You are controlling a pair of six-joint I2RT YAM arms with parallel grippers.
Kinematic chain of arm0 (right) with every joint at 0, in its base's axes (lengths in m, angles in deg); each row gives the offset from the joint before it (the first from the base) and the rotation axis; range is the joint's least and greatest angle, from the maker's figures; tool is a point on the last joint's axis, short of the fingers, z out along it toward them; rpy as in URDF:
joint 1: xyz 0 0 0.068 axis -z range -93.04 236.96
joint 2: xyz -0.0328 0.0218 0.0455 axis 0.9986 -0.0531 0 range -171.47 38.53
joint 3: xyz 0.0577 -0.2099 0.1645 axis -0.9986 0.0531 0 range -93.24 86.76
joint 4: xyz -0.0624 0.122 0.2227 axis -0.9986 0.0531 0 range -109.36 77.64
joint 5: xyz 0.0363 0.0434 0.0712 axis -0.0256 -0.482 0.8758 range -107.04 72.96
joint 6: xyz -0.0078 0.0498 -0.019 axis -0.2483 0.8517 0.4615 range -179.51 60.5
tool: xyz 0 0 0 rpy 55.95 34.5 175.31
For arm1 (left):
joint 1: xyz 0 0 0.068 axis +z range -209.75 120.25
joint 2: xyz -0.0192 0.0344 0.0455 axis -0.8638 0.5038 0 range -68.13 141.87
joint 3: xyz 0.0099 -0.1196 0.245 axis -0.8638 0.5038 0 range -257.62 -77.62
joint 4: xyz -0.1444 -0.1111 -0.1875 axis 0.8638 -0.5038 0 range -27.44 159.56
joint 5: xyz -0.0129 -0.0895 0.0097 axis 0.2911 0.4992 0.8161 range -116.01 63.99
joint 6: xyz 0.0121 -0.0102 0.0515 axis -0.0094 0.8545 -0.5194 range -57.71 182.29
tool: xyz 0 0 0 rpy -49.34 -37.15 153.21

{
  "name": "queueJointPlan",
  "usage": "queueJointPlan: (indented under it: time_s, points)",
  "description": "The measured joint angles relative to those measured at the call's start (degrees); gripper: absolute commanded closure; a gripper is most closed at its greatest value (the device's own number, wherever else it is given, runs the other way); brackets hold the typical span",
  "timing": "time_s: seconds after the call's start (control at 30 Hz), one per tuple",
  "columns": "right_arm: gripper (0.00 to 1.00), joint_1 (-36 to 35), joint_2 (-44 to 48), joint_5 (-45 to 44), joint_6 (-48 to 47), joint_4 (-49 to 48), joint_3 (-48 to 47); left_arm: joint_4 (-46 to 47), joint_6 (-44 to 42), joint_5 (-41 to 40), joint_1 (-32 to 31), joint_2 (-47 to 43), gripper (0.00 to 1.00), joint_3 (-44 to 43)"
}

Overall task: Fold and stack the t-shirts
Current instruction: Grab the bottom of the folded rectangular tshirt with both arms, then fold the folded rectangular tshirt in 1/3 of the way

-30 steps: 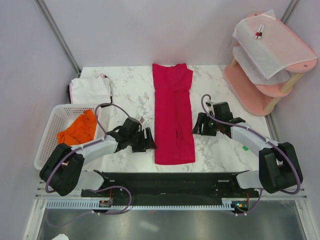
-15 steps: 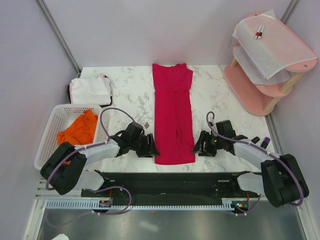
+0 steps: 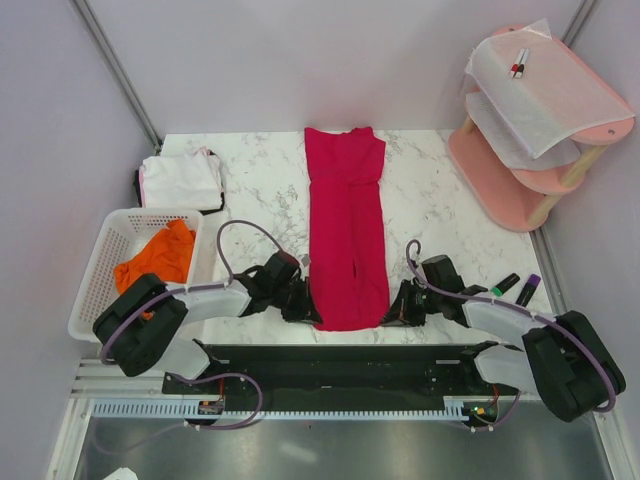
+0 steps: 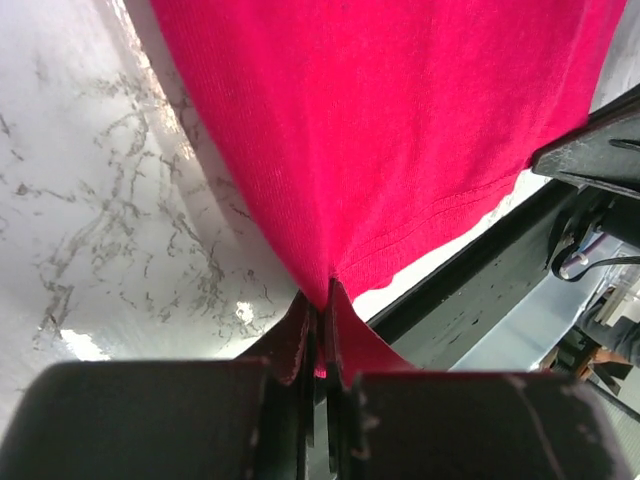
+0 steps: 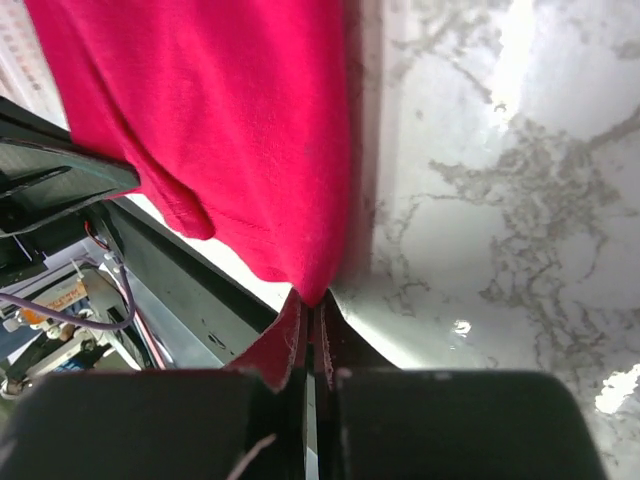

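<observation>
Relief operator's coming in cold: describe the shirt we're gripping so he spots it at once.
On the white marble table, look down the middle: the crimson-red cloth t-shirt lies as a long narrow strip from far edge to near edge. The left gripper and right gripper pinch its near corners, unlike the white t-shirt and orange t-shirt off to the left.

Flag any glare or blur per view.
Top external: sharp, evenly lit. Left wrist: small glare patch on the marble table, left end effector soft near the lens, crimson t-shirt crisp. Right wrist: stronger table glare, right end effector blurred.
</observation>
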Motion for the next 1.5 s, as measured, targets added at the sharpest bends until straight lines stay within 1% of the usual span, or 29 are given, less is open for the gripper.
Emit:
queueJointPlan:
  time_s: [0.07,0.17,0.33,0.43,0.53,0.7,0.93,1.1,1.37,1.43,1.5]
  points:
    - [1.0,-0.3,2.1,-0.5,0.4,0.0,0.0,-0.9,0.0,-0.7,-0.2,-0.7,0.98,0.0]
    - [1.0,-0.4,7.3,-1.5,0.6,-0.2,-0.1,-5.1,-0.1,-3.2,-0.3,-3.1,0.98,-0.5]
    - [1.0,-0.6,14.3,-4.7,0.2,0.3,-2.9,-12.4,-0.7,-6.8,-0.3,-6.1,0.98,-4.8]
    - [1.0,-0.6,15.8,-7.6,-0.8,0.2,-6.4,-15.2,-1.4,-9.4,-0.4,-7.3,0.98,-8.5]
    - [1.0,-0.6,15.2,-11.2,-2.3,0.2,-9.6,-17.2,-2.3,-11.6,-0.1,-7.3,0.98,-12.6]
    - [1.0,-0.6,10.2,-17.2,-5.9,-1.7,-14.6,-19.2,-4.5,-13.9,2.5,-5.0,0.98,-20.2]
    - [1.0,-0.2,1.0,-23.6,-10.1,-6.9,-20.8,-20.0,-8.3,-14.0,9.2,3.9,0.98,-30.1]
    - [1.0,1.3,-7.8,-25.3,-11.6,-12.3,-26.1,-20.0,-10.9,-12.5,13.8,11.0,0.98,-37.3]
    - [1.0,4.1,-24.1,-25.1,-11.0,-20.2,-33.8,-19.8,-14.3,-8.9,17.7,23.4,0.98,-49.0]
    - [0.97,4.7,-28.7,-25.0,-10.6,-21.2,-36.5,-19.8,-15.0,-7.6,18.5,26.9,0.87,-51.8]
    - [0.89,5.1,-33.0,-25.0,-10.2,-22.3,-39.1,-20.0,-15.5,-5.8,19.4,30.9,0.51,-54.7]
